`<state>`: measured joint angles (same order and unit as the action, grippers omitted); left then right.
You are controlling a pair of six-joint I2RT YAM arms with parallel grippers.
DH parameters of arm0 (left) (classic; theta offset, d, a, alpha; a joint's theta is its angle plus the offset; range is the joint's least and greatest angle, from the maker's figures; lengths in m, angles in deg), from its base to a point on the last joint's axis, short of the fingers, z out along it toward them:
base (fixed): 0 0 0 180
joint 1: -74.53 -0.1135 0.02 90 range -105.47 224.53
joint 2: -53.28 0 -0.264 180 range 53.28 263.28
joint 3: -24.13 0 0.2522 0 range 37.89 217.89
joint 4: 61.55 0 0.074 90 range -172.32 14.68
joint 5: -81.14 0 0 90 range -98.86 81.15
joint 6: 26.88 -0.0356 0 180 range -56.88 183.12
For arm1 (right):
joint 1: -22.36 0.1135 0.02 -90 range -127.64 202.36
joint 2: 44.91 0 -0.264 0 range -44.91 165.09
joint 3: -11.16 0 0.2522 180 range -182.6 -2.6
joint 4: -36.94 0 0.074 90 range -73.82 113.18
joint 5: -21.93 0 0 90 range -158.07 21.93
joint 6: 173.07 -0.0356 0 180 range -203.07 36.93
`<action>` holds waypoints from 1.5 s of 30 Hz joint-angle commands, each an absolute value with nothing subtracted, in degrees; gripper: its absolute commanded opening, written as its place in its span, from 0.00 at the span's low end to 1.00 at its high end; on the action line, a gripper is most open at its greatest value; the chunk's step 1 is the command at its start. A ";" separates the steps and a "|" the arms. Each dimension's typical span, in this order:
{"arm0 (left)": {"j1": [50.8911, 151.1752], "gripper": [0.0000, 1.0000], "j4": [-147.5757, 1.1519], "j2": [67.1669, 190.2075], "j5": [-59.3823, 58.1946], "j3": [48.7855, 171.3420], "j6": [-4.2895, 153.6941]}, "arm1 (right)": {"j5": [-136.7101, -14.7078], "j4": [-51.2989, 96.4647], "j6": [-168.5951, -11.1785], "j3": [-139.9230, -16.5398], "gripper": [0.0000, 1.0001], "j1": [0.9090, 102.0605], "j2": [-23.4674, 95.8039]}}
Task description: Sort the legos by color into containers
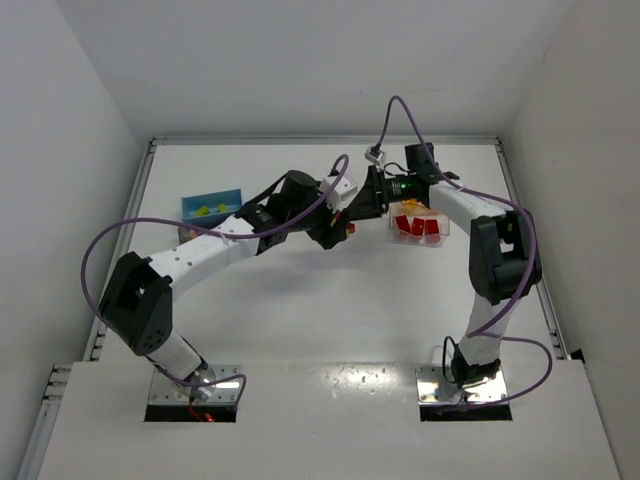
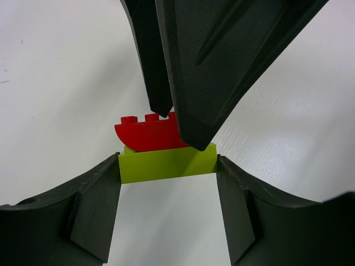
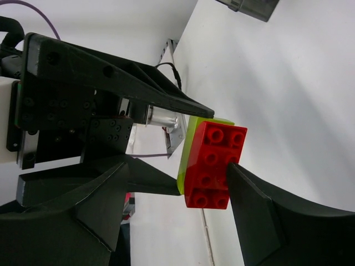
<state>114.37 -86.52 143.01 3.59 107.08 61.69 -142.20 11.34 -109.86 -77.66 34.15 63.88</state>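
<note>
Over the middle of the worktop (image 1: 330,320), toward its far side, the two arms meet nose to nose around a little two-block stack. The left end effector (image 2: 167,185) is clenched on the lime green block (image 2: 166,163), one finger pressed against each end of it. A red block (image 2: 145,133) sits on top of that green one, its studs turned toward the right arm. The right end effector (image 3: 180,205) comes at the stack from the far right with its jaws standing well apart. One fingertip (image 3: 236,174) touches the studded face of the red block, while the other finger is off to the side and clear of it, so it has no grasp on anything. Just to the right of this meeting point a clear tub (image 1: 443,228) sits on the worktop with several red blocks (image 1: 412,228) inside. Well off to the left, near the far left corner, is a light blue tub (image 1: 190,208), and a few yellow blocks (image 1: 205,210) lie in it.
</note>
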 commanded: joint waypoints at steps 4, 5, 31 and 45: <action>114.96 0.25 -82.61 138.80 2.57 108.56 61.28 | -142.43 12.98 -109.70 -76.69 0.71 35.28 64.25; 114.96 0.25 -82.61 138.80 2.57 108.56 61.28 | -142.42 12.98 -109.09 -76.69 0.71 35.28 64.25; 114.96 0.25 -81.56 136.07 1.43 101.71 61.80 | -147.35 25.73 -119.55 -75.98 0.00 26.32 62.14; 114.35 0.25 -81.03 137.74 0.20 103.02 62.33 | -105.17 -13.03 -71.84 -73.53 0.00 16.47 53.00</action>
<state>114.67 -82.95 138.14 0.47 101.20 62.06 -119.97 -4.20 -87.78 -74.41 15.02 56.38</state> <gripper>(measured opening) 0.688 0.360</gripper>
